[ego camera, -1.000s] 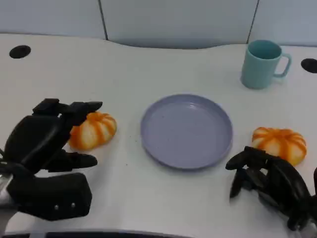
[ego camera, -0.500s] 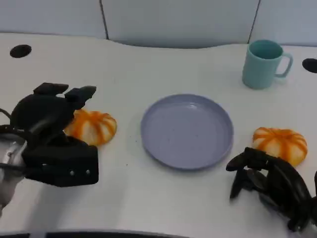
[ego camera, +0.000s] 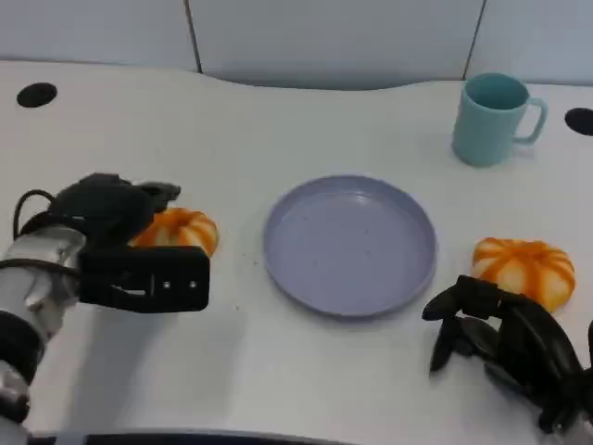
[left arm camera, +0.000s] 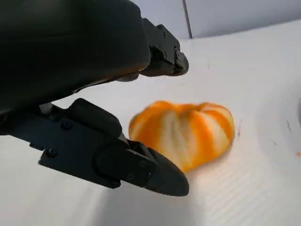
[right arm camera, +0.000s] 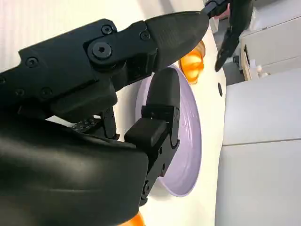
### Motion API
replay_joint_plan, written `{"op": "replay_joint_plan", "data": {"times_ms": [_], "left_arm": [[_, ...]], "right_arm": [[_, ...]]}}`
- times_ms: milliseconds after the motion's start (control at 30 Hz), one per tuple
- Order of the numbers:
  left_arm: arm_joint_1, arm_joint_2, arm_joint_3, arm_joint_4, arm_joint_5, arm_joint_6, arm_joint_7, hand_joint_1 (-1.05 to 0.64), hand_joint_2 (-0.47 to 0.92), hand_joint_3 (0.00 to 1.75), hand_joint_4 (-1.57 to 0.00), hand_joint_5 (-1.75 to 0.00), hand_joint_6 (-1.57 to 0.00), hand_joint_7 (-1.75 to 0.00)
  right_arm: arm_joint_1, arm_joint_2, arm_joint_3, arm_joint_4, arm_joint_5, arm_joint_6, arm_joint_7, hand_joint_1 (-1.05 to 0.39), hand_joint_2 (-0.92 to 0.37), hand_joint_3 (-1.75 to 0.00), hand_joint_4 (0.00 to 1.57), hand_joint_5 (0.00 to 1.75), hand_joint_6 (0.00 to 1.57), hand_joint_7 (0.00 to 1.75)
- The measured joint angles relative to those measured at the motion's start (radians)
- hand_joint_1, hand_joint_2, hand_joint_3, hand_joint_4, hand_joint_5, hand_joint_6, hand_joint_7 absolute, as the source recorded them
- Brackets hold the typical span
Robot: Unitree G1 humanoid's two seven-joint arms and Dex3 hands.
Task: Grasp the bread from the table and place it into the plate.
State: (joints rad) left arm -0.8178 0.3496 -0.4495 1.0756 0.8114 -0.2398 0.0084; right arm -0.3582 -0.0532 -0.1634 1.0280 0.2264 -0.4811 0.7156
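Your left hand's fingers (left arm camera: pixel 141 165) are spread apart around the bread (left arm camera: pixel 186 132) without closing on it — in the left wrist view one thick black finger lies low in front of the loaf and another reaches over its top, with open table visible between them and the crust. From the head view, the left hand (ego camera: pixel 107 218) sits just beside and partly over the near-left edge of that bread (ego camera: pixel 181 230), hiding part of it. The loaf is a rounded, pumpkin-shaped bun, glossy orange with pale cream stripes running down its ribs, resting on the smooth white table (ego camera: pixel 278 120).

Your right hand (ego camera: pixel 505 348) hangs low at the near right, its matte black fingers curled loosely and apart, holding nothing. Just beyond it lies a second bread (ego camera: pixel 523 269) of the same ribbed orange form — close to the fingertips, but whether it touches them you cannot tell.

Between the two loaves sits the plate (ego camera: pixel 278 269), round, shallow, lavender, with a raised rim and a dull plastic look. It stands just right of the left loaf, not touching it.

Farther back on the right is a teal mug (ego camera: pixel 491 120), upright, cylindrical, handle facing right.
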Motion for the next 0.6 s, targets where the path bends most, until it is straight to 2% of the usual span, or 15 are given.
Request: {"op": "replay_joint_plan", "data": {"times_ms": [333,600], "left_arm": [[-0.083,-0.092,-0.045,0.174,-0.029,0.053,0.009,-0.8,0.84,0.0,0.0,-0.45,-0.29,-0.03],[-0.114,-0.128,-0.103,0.231,-0.02,0.117,0.013,-0.81,0.84,0.0,0.0,-0.45,-0.28,-0.02]], "right_arm": [[0.009,0.0,0.006,-0.017,0.0,0.006,0.001,-0.58,-0.92,-0.12,0.6,1.63,0.71,1.09],[0.017,0.0,0.007,-0.026,0.001,0.005,-0.002,-0.59,-0.92,-0.12,0.59,1.63,0.72,1.08]]}}
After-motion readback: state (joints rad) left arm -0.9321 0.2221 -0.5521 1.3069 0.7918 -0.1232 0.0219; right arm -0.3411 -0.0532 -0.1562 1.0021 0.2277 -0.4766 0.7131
